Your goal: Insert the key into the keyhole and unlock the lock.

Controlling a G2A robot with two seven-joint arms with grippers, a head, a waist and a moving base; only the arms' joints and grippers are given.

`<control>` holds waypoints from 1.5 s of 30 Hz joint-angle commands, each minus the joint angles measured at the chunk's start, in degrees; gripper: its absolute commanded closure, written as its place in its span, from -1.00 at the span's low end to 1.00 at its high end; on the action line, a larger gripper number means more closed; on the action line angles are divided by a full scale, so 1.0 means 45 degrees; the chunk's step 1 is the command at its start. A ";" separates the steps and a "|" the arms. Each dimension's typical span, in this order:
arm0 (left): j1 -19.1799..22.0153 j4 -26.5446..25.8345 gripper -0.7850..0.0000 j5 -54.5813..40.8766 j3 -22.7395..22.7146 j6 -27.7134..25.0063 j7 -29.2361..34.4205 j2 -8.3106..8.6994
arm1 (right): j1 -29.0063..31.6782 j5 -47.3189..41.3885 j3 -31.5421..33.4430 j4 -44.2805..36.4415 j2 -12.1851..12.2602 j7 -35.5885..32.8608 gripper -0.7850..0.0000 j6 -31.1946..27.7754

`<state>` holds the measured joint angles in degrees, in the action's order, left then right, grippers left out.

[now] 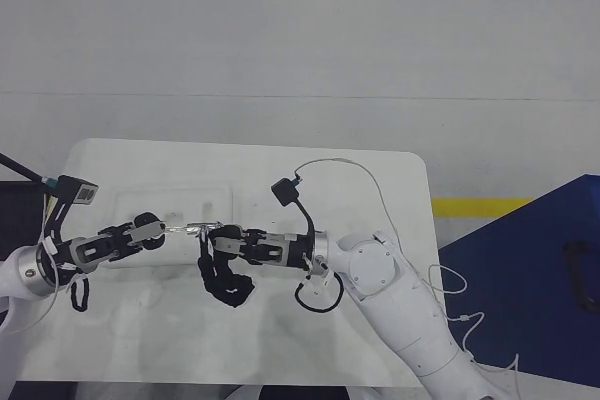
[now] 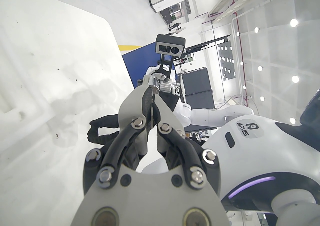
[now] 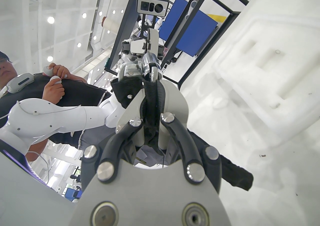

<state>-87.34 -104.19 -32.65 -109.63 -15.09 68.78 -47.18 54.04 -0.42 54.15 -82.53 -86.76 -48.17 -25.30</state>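
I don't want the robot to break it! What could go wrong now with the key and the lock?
The left hand pinches the thin key between its fingers, so the key might slip or twist when turned. The right hand seems to grip the lock by its black strap, so the metal lock may wobble and the key could jam.

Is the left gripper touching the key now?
Touching. In the left wrist view the left gripper is shut on the key, pressing both its flat sides with no gap.
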 commanded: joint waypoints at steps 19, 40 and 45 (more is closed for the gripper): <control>-0.0182 -0.0379 1.00 0.0557 0.0214 -0.0481 0.0269 0.0011 | -0.0043 0.0239 -0.0248 -0.0142 0.0183 -0.0045 1.00 -0.0046; -0.0364 -0.0562 1.00 0.0573 0.0327 -0.0432 0.0575 0.0021 | 0.0038 0.0399 -0.0342 -0.0270 0.0240 0.0069 1.00 0.0015; -0.0586 -0.0961 1.00 0.1142 0.0330 -0.0757 0.0106 -0.0003 | 0.0178 0.0798 -0.0356 -0.0559 0.0299 0.0144 1.00 0.0343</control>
<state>-89.65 -108.16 -27.77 -108.10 -18.17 69.28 -47.18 54.74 2.29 52.53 -84.58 -85.53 -47.49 -24.24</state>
